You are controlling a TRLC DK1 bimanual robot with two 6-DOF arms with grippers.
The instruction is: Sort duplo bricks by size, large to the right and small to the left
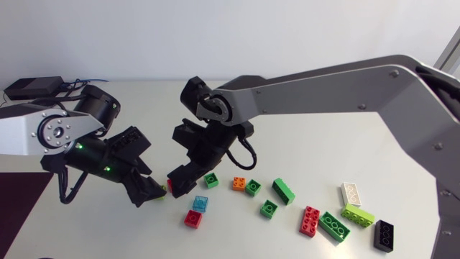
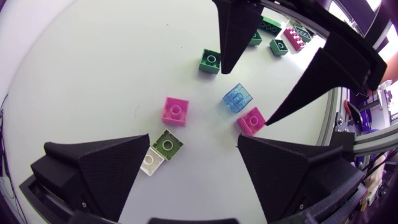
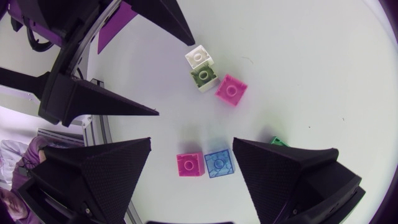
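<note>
Small bricks lie under my two grippers: a white one (image 2: 152, 163) touching an olive one (image 2: 168, 144), a red-pink one (image 2: 175, 111), a clear blue one (image 2: 238, 99) beside another red-pink one (image 2: 252, 120), and a green one (image 2: 211, 61). My left gripper (image 2: 193, 171) hangs open over the white and olive pair, holding nothing. My right gripper (image 3: 193, 180) is open above the blue brick (image 3: 219, 163) and the red-pink brick (image 3: 189, 165), its fingers (image 2: 231, 34) facing the left gripper's. In the head view the left gripper (image 1: 154, 193) and right gripper (image 1: 185, 178) nearly meet.
To the right lie an orange brick (image 1: 238, 184), small green bricks (image 1: 253, 188) (image 1: 268, 209), a long green brick (image 1: 283, 191), a red large brick (image 1: 310, 220), a dark green one (image 1: 335, 226), a white one (image 1: 351, 193), a lime one (image 1: 357, 214) and a black one (image 1: 384, 235).
</note>
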